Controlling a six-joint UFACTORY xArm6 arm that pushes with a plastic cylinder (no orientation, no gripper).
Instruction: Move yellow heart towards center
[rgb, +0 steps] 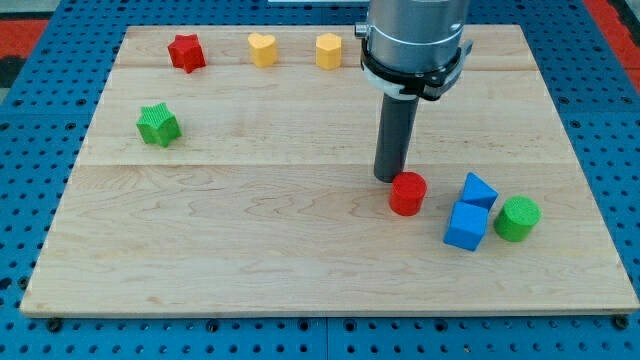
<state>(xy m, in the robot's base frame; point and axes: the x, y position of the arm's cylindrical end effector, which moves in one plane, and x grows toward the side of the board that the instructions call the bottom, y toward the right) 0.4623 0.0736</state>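
The arm comes down from the view's top, right of the middle, and ends in a straight dark rod with no hand on it, so there is nothing to spread or press together. My tip (389, 178) rests on the pale wooden surface (250, 250), a little right of its middle. The red cylinder (408, 193) stands just beside my tip, on its lower right; whether the two touch cannot be told. The yellow heart (262, 49) sits near the surface's top edge, left of the arm and well apart from my tip. To its right along the same edge is a yellow hexagon block (329, 50), near the arm's grey body, and to its left is the red star (186, 52). The green star (158, 125) lies below the red star, close to the surface's left side. In the lower right, two blue blocks sit together: a blue cube (466, 225) nearer the view's bottom and a smaller blue block (479, 189) just above it, apparently touching it. The green cylinder (517, 218) stands just right of the blue cube. Around the surface a blue pegboard (40, 170) shows on every side.
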